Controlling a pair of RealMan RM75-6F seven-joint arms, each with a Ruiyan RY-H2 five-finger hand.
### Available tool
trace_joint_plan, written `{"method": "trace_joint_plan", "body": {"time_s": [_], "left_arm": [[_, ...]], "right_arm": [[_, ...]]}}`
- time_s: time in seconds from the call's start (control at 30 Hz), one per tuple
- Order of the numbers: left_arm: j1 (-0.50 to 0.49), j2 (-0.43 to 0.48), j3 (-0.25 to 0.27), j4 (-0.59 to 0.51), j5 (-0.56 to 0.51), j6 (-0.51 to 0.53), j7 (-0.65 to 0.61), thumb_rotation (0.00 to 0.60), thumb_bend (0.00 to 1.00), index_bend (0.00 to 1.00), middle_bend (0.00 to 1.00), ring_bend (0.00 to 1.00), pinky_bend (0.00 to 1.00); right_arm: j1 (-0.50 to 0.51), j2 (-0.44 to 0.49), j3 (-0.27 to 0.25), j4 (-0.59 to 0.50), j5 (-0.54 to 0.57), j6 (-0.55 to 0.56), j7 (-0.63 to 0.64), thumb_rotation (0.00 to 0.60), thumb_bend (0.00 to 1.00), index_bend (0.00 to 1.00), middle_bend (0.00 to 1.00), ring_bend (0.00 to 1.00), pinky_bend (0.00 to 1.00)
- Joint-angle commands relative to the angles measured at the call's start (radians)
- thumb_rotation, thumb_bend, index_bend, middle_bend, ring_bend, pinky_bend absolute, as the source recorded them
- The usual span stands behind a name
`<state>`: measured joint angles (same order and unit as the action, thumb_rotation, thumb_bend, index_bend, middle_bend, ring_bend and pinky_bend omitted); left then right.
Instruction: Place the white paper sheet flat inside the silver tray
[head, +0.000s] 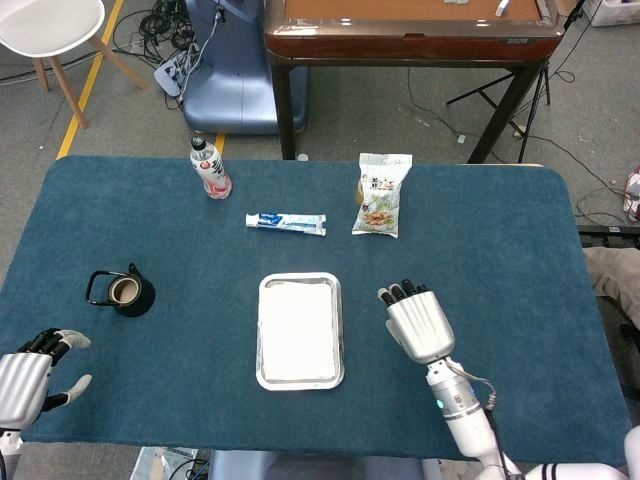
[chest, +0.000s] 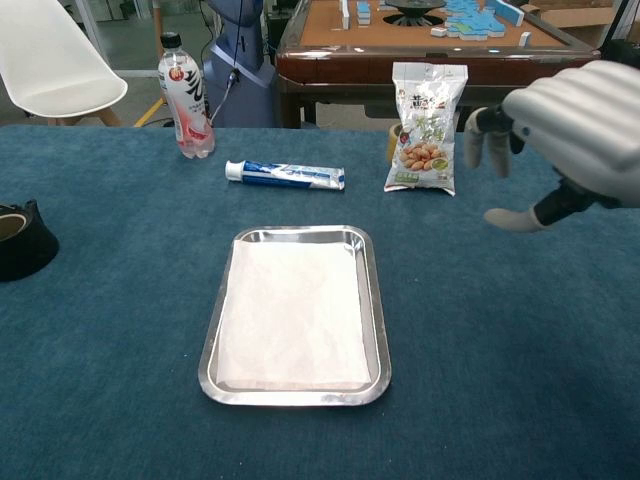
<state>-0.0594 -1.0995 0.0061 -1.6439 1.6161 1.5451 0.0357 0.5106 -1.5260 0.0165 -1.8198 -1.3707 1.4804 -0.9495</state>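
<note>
While the paper sheet (chest: 293, 315) lies in the tray (chest: 370, 300), the empty, spread right hand (head: 418, 322) hovers beside.

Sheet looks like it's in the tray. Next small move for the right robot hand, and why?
Probably just retract the right robot hand to rest. The white paper sheet lies flat inside the silver tray, within its rim, and this hand is open beside the tray and holds nothing. The left robot hand is open at the table's near edge, so nothing seems to need regrasping.

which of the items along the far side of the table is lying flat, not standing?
The toothpaste tube. It lies on its side; the bottle and snack bag stand upright.
</note>
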Motion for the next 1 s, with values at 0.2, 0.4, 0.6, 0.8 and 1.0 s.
{"method": "trace_joint_plan", "body": {"time_s": [0.2,0.4,0.6,0.8,1.0], "left_arm": [[0.002,-0.021,0.008,0.011,0.039,0.023,0.008,0.600,0.20,0.40,0.37,0.26,0.44],[0.000,-0.032,0.013,0.024,0.055,0.028,0.002,0.600,0.20,0.40,0.37,0.26,0.45],[-0.001,-0.043,0.012,0.034,0.063,0.034,-0.001,0.600,0.20,0.40,0.37,0.26,0.45],[-0.004,-0.059,0.013,0.053,0.068,0.035,-0.004,0.600,0.20,0.39,0.37,0.26,0.46],[-0.010,-0.061,0.016,0.053,0.068,0.022,0.005,0.600,0.20,0.39,0.37,0.26,0.46]], "right_arm": [[-0.148,0.104,-0.085,-0.044,-0.090,0.127,0.089,0.600,0.19,0.46,0.51,0.37,0.49],[-0.253,0.141,-0.113,-0.053,-0.101,0.210,0.146,0.600,0.19,0.46,0.51,0.37,0.49],[-0.326,0.182,-0.127,-0.038,-0.118,0.245,0.232,0.600,0.19,0.46,0.51,0.37,0.48],[-0.374,0.196,-0.123,0.014,-0.128,0.247,0.360,0.600,0.19,0.46,0.51,0.37,0.48],[-0.384,0.216,-0.087,0.025,-0.127,0.223,0.421,0.600,0.20,0.46,0.51,0.37,0.48]]}}
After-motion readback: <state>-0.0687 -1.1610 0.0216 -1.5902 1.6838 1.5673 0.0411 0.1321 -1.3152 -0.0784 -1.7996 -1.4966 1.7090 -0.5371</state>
